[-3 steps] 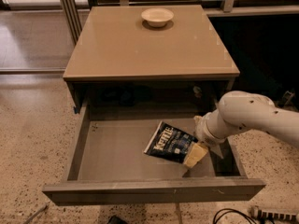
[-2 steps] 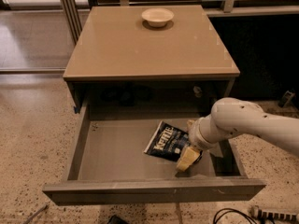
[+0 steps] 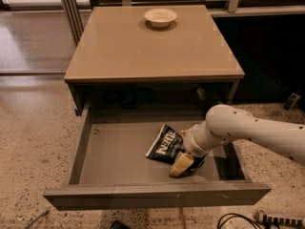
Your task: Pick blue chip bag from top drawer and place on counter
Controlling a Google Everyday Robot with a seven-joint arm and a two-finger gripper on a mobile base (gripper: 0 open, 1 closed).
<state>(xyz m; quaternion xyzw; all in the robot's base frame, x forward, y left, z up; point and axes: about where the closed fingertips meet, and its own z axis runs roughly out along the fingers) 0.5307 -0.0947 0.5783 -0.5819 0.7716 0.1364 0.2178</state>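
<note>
The top drawer (image 3: 157,195) stands pulled out below the counter (image 3: 152,46). The blue chip bag (image 3: 163,145), dark navy with white lettering, lies crumpled on the drawer floor, right of the middle. My gripper (image 3: 187,161) is down inside the drawer at the bag's right front edge, touching or overlapping it. The white arm reaches in from the right. The bag's right part is hidden behind the wrist.
A small white bowl (image 3: 160,17) sits at the back of the counter. The drawer's side walls and front panel enclose the gripper. Speckled floor lies all around, with cables (image 3: 238,219) at the front right. Dark railings stand behind the cabinet.
My arm has moved a little to the left, bringing the gripper closer onto the bag's right edge. The bag lies in the same place.
</note>
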